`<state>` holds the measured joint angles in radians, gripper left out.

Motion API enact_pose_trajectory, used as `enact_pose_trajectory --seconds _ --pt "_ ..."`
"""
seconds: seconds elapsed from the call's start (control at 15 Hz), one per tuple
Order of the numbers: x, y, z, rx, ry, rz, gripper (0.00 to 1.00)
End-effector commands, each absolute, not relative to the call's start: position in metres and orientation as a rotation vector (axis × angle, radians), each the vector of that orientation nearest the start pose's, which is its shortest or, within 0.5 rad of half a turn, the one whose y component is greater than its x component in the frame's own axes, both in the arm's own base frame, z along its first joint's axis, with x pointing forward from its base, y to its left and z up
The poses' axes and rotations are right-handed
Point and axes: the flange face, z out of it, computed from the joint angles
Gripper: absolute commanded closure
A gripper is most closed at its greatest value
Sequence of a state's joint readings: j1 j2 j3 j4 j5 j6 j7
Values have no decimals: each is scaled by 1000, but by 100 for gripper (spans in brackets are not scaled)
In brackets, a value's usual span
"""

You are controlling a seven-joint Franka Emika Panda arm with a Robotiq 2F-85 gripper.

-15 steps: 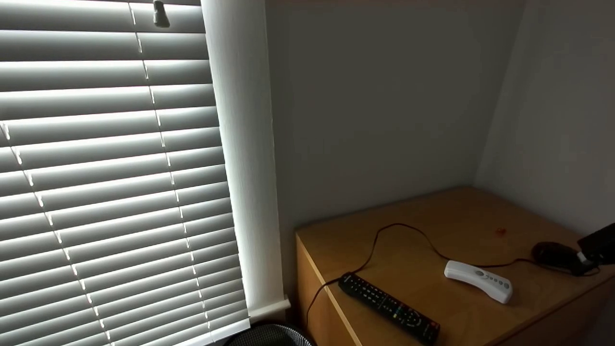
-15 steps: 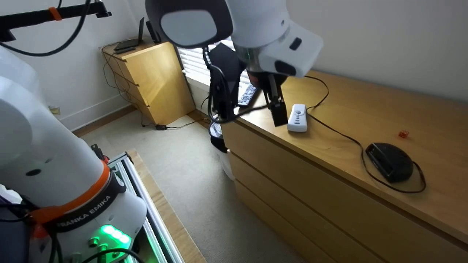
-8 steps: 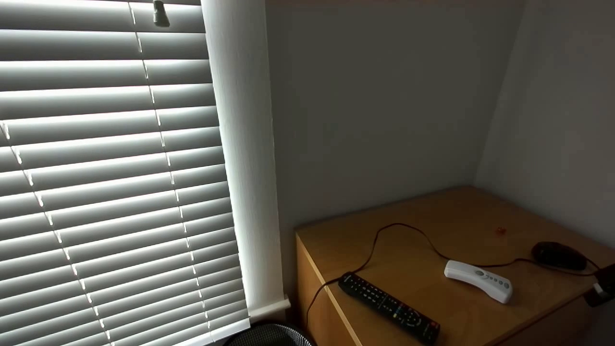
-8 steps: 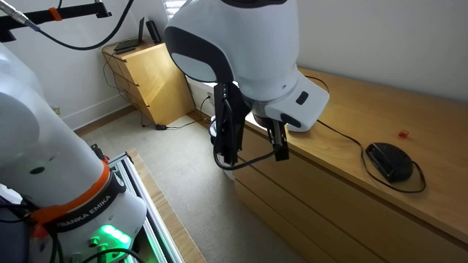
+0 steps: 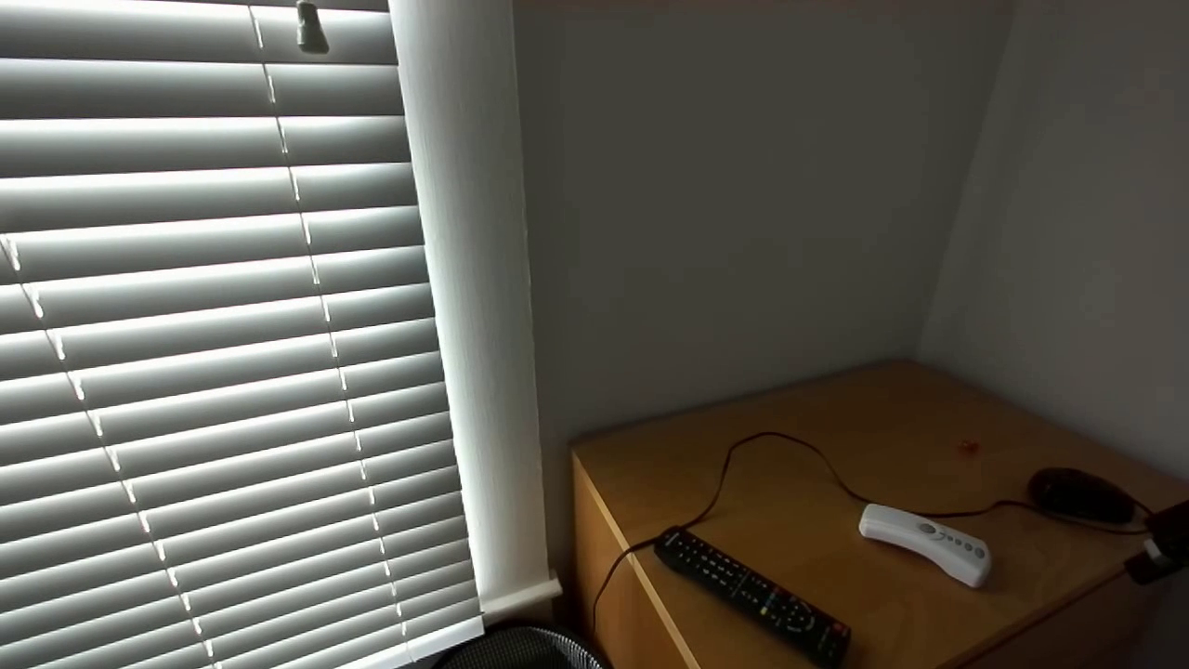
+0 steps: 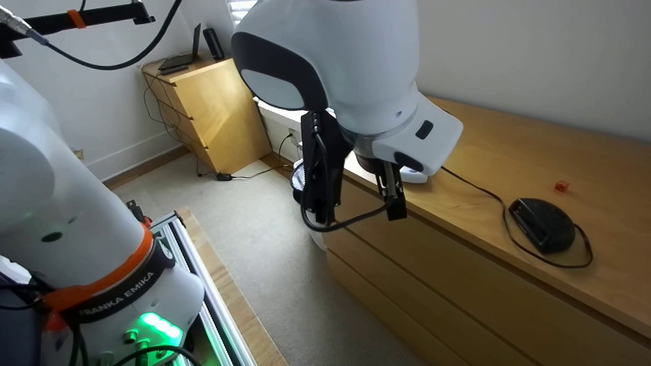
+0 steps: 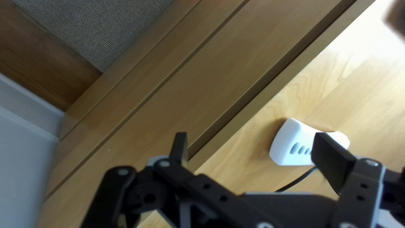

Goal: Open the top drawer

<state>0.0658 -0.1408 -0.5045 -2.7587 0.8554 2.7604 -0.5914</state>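
Note:
The top drawer [image 6: 478, 264] of the light wood dresser has a wide plain front, flush with the drawers below; it looks shut. In the wrist view the drawer front [image 7: 221, 85] runs diagonally, with a dark recess [image 7: 253, 90] between it and the overhanging top. My gripper [image 7: 250, 137] is wide open and empty. In the wrist view its left finger overlaps the drawer front beside the recess, and its right finger overlaps the white remote [image 7: 295, 147] on the dresser top. In an exterior view one finger [image 6: 397, 209] hangs before the drawer front near its far end. Contact cannot be told.
On the dresser top [image 5: 743, 446] lie a black remote [image 5: 752, 595], a thin black cable [image 6: 478, 188], a black device [image 6: 541, 226] and a red die [image 6: 561, 186]. A mesh bin [image 5: 520, 650] stands beside the dresser. A wall [image 7: 22, 158] is close by in the wrist view.
The arm came down from above the dresser's edge to before the drawer front, then rose slightly and shifted a little right over the last half second. The drawer has not visibly moved.

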Motion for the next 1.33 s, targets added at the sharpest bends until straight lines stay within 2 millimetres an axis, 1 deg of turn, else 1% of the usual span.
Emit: enact_pose_trajectory --seconds 0.0,0.13,0.27,0.4,0.53,1.0,1.27 --pt "336 -201 238 -2659 965 -360 0" --pt "328 -212 220 -2639 1036 -302 0" --pt "321 -222 208 -2628 1096 -294 0" --pt "318 -229 197 -2586 1128 -280 0" --pt "320 -231 186 -2541 1150 -263 0" --pt "339 -227 138 -2509 1126 -201 0" --pt "362 -218 121 -2540 1079 -215 0"
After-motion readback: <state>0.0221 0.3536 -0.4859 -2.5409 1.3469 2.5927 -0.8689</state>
